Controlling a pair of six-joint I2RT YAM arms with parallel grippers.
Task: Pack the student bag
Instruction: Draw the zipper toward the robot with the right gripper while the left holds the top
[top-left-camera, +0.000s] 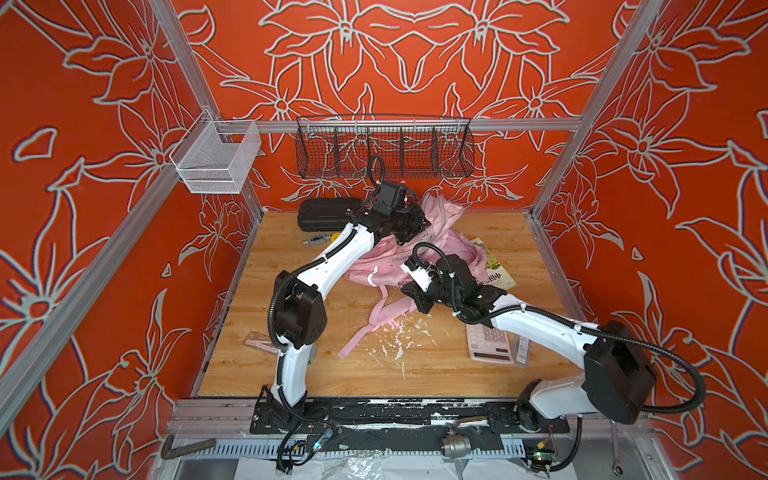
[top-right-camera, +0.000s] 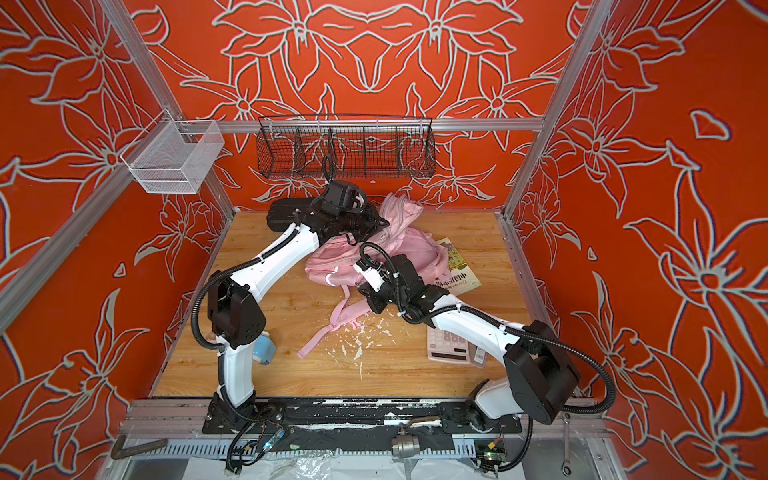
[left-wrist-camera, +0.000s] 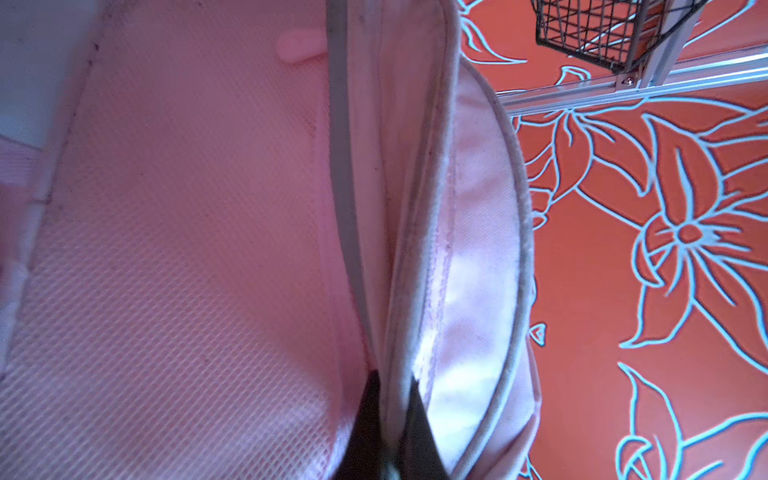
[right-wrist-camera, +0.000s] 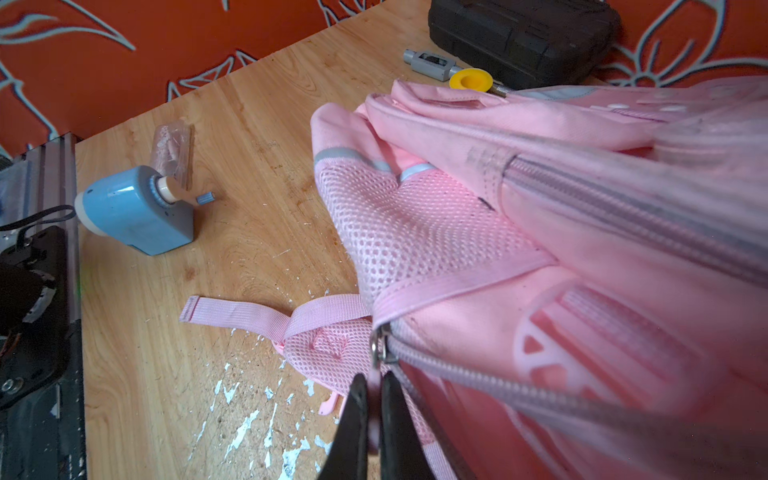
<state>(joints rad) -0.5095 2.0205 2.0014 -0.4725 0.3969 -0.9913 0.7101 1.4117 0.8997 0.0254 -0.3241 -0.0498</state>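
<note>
A wood-grain tabletop (top-left-camera: 436, 374) stands inside red flowered walls. The bag (top-left-camera: 453, 249) lies slumped by the middle of the rear edge, with its upper part lifted and one strap (top-left-camera: 359, 338) trailing toward the front edge. It looks soft and light, and will likely sag and fold wherever it is not held. Piped seams and zip pulls therefore seem better holds than loose cloth or stretchy mesh.

The left end effector (left-wrist-camera: 390, 419) is closed on a piped edge of the bag and holds it up. The right end effector (right-wrist-camera: 374, 415) is closed too, apparently pinching the zip pull (right-wrist-camera: 376, 376) just below its slider.

A book (top-left-camera: 494, 266) lies partly under the bag toward the right edge, with a calculator (top-left-camera: 488, 343) nearer the front. A black case (top-left-camera: 324, 214) sits at the rear edge.

In both top views the wrists hide the grips; only the wrist views show them. A blue sharpener (right-wrist-camera: 137, 212) is plain in the right wrist view, while in the top left view the left arm covers most of it.
</note>
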